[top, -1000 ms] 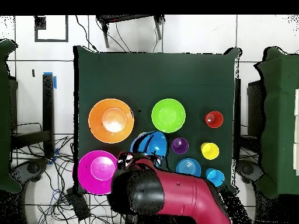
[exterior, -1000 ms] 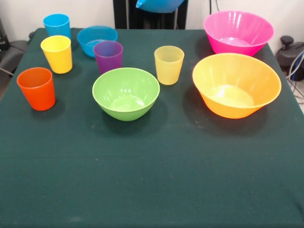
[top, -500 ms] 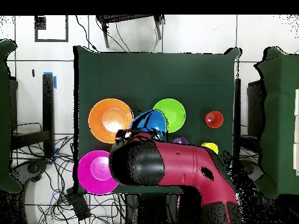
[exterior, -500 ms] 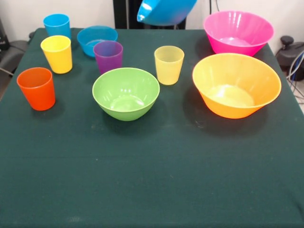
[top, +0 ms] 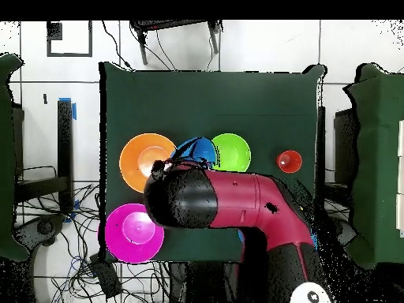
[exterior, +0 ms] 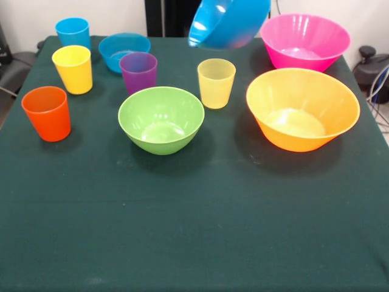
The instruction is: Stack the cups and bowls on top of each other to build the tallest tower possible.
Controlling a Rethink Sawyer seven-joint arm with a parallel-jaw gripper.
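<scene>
A medium blue bowl (exterior: 228, 23) hangs tilted in the air above the table's far side; seen from overhead, this blue bowl (top: 197, 150) lies between the orange-yellow bowl (top: 142, 158) and the green bowl (top: 235, 151). My gripper (top: 183, 163) is shut on its rim, mostly hidden under the red arm. On the cloth stand the green bowl (exterior: 161, 118), orange-yellow bowl (exterior: 302, 108), pink bowl (exterior: 305, 41), small shallow blue bowl (exterior: 123, 50), and the blue (exterior: 73, 31), yellow (exterior: 73, 68), orange (exterior: 47, 112), purple (exterior: 138, 71) and pale yellow-green (exterior: 216, 82) cups.
A dark green cloth covers the table (exterior: 194, 231). All items sit separately in its far half. Seen from overhead, the arm (top: 237, 205) covers most of the cups; the orange cup (top: 289, 161) and pink bowl (top: 132, 233) still show. Cables (exterior: 377, 79) lie off the right edge.
The arm has reached out over the table, carrying the blue bowl from the robot's side to between the orange-yellow and green bowls. The bowl shows lower in the front view.
</scene>
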